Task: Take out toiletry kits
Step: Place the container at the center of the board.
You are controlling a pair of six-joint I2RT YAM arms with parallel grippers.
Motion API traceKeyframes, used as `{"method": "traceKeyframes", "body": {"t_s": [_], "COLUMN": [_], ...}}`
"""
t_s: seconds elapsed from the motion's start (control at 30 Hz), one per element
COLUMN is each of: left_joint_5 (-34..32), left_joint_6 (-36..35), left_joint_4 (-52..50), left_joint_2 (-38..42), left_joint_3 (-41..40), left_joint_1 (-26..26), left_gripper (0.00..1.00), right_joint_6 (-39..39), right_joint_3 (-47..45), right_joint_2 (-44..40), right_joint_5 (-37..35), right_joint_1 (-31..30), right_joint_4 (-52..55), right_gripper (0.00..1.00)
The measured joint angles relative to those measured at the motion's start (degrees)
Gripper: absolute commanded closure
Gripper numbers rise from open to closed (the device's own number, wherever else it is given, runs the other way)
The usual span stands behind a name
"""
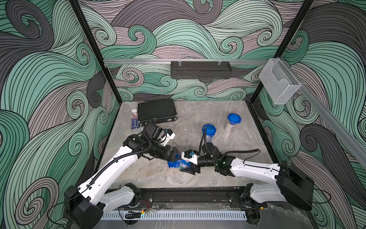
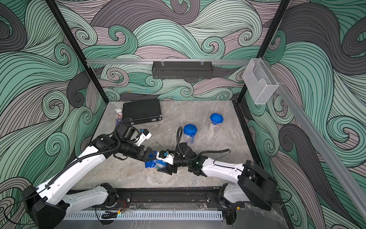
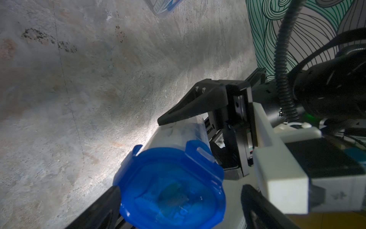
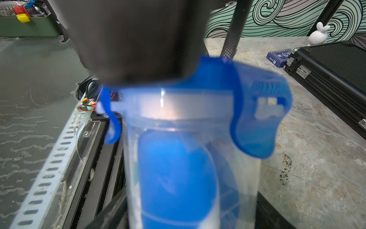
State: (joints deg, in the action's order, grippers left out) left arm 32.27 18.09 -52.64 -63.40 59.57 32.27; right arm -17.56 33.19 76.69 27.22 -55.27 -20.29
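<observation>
Left gripper (image 1: 176,157) wide, straddling blue lid (image 3: 172,186) | right gripper (image 1: 187,166) clamps clear container (image 4: 245,178) | long axis lid-first toward left

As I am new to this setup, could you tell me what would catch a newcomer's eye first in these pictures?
At the front middle of the table, the right pincer grips a clear blue-lidded jar turned on its side, and the left pincer stands open around its lid. Behind, toward the right, two more such jars stand upright; a black ribbed case lies back left.
</observation>
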Motion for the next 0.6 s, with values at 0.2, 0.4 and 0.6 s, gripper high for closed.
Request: {"method": "traceKeyframes", "body": {"t_s": [0.2,0.4,0.6], "left_joint_5": [-1.68,-1.6,-0.09], "left_joint_6": [1.7,3.1,5.33], "left_joint_4": [0.94,1.44,3.34], "left_joint_2": [-1.31,-2.16,-2.8], "left_joint_3": [-1.22,-2.67,-4.5], "left_joint_1": [0.28,0.46,0.5], "left_gripper": [0.06,0.06,0.1], "right_joint_6": [-0.02,-0.02,-0.04], "right_joint_3": [-0.02,-0.02,-0.07], "right_joint_2": [0.0,0.0,0.0], "right_joint_5": [-0.09,-0.13,-0.28], "right_joint_1": [0.0,0.15,0.26], "right_joint_4": [0.76,0.42,0.9], "right_gripper": [0.4,0.4,0.4]}}
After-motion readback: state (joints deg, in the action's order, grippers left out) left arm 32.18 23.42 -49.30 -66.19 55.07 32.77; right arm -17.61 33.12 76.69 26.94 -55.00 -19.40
